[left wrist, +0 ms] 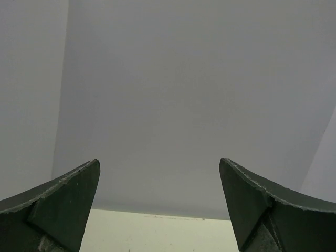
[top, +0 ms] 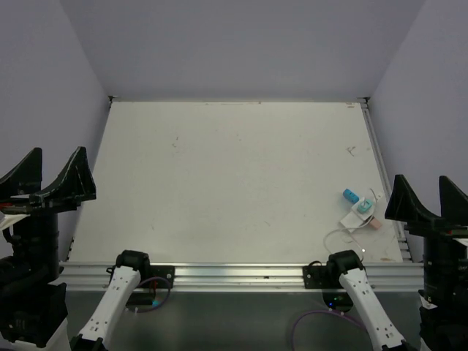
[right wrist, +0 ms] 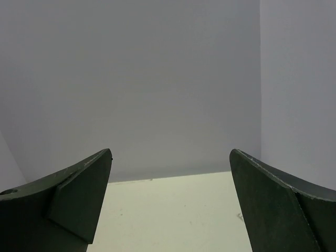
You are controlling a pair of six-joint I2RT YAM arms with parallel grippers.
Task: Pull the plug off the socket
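The socket (top: 361,209), a small white block, lies near the table's right front corner in the top view. A small blue piece (top: 351,195) sits against its far-left side, and a pinkish piece (top: 374,224) lies at its near right. A thin white cable (top: 335,237) loops toward the front edge. Which piece is the plug is too small to tell. My left gripper (top: 57,151) is open and empty, raised off the table's left edge. My right gripper (top: 420,179) is open and empty, raised just right of the socket. Both wrist views show only open fingers, wall and far table.
The white table (top: 234,183) is walled in grey on three sides. An aluminium rail (top: 234,274) runs along the front edge with both arm bases on it. A side rail (top: 382,168) runs close to the socket on the right.
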